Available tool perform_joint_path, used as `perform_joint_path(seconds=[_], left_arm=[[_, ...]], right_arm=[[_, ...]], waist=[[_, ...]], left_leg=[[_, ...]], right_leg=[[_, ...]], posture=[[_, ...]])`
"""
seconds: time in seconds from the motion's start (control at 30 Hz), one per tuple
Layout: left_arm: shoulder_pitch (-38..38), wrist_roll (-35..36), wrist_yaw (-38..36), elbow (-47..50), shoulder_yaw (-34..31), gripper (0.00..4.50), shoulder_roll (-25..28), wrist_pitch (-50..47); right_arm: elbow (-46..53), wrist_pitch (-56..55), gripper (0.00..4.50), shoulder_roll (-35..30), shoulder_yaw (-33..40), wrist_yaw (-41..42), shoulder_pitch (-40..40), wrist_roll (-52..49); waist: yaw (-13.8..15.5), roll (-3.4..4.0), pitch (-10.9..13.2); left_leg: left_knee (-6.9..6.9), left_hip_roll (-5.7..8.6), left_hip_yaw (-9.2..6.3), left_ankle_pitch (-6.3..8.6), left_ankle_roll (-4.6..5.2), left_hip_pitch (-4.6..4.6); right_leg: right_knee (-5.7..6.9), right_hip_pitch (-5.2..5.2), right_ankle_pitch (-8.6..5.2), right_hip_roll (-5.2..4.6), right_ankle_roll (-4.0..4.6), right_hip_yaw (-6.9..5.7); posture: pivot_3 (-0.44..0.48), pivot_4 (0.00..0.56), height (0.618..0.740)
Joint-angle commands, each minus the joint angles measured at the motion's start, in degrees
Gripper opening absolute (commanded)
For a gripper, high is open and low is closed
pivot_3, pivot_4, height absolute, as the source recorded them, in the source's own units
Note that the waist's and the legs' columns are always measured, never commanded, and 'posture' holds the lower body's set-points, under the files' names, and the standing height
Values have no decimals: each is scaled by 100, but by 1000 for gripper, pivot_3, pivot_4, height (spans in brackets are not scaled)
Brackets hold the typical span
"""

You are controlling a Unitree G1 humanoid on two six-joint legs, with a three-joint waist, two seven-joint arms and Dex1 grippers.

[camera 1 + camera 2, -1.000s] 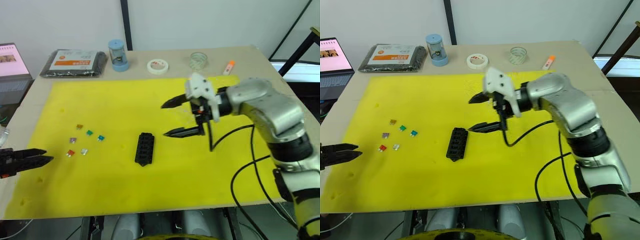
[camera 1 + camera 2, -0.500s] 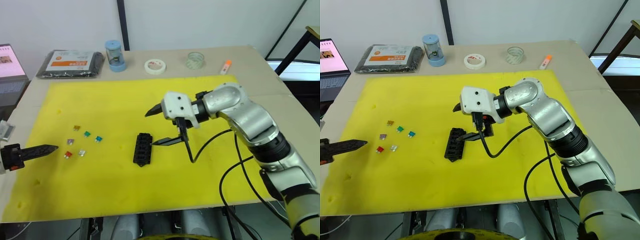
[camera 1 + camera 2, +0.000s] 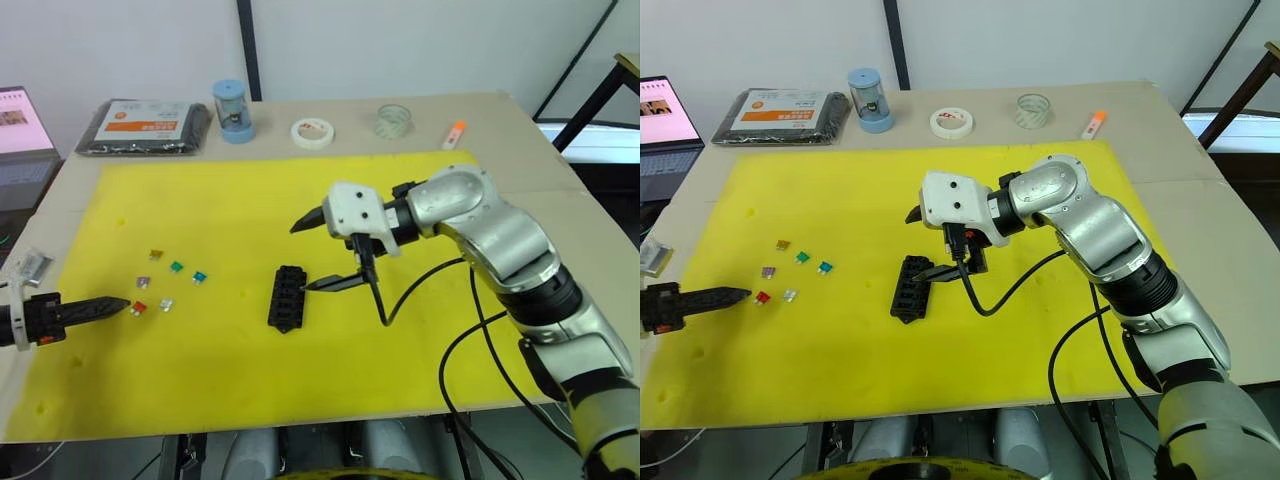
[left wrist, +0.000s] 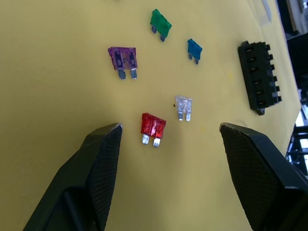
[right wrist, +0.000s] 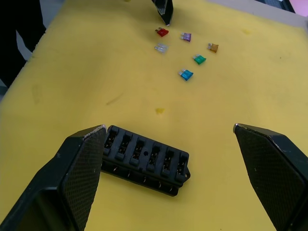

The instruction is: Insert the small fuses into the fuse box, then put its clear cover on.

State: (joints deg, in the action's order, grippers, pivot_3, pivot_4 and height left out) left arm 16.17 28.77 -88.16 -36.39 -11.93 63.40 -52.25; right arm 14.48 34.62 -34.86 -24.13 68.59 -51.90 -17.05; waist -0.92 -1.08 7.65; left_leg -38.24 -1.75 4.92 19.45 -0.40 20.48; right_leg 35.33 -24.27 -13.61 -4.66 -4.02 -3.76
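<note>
Several small fuses lie on the yellow mat (image 3: 420,380): red (image 4: 153,126), clear (image 4: 183,105), purple (image 4: 123,58), green (image 4: 160,21), teal (image 4: 194,48) and tan (image 3: 155,255). My left gripper (image 4: 169,126) hovers open low over the mat, its fingers either side of the red fuse, its tip (image 3: 125,303) just left of that fuse. The black fuse box (image 3: 288,297) lies mid-mat with its slots up. My right gripper (image 3: 302,257) is open just above and to the right of the box, and its wrist view has the box (image 5: 147,159) between the fingers. The clear cover lies on the mat beyond the box, partly in view.
Along the table's back edge stand a black packet with an orange label (image 3: 145,125), a blue cylinder (image 3: 232,110), a white tape roll (image 3: 313,131), a clear tape roll (image 3: 393,120) and an orange marker (image 3: 456,133). A laptop (image 3: 20,120) sits far left.
The right gripper swung left and down from mid-mat to the fuse box, then held still. The left gripper slid right along the mat up to the red fuse.
</note>
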Motion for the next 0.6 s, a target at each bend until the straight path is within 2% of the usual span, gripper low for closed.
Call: perform_joint_path(seconds=[0.03, 0.6], left_arm=[[90, -5, 47, 7, 38, 3607, 19, -89], [390, -439, 93, -283, 631, 3607, -536, 81]], right_arm=[[166, 14, 4500, -23, 202, -7, -137, -13], [449, 301, 4500, -153, 291, -67, -84, -61]], waist=[[-2, 0, 0], [53, 4, -3]], left_leg=[[0, 0, 0, 0, 0, 0], [-2, 6, -5, 0, 0, -6]], right_leg=[[0, 0, 0, 0, 0, 0], [1, 12, 0, -7, 0, 0]], posture=[[0, 150, 740], [0, 150, 740]])
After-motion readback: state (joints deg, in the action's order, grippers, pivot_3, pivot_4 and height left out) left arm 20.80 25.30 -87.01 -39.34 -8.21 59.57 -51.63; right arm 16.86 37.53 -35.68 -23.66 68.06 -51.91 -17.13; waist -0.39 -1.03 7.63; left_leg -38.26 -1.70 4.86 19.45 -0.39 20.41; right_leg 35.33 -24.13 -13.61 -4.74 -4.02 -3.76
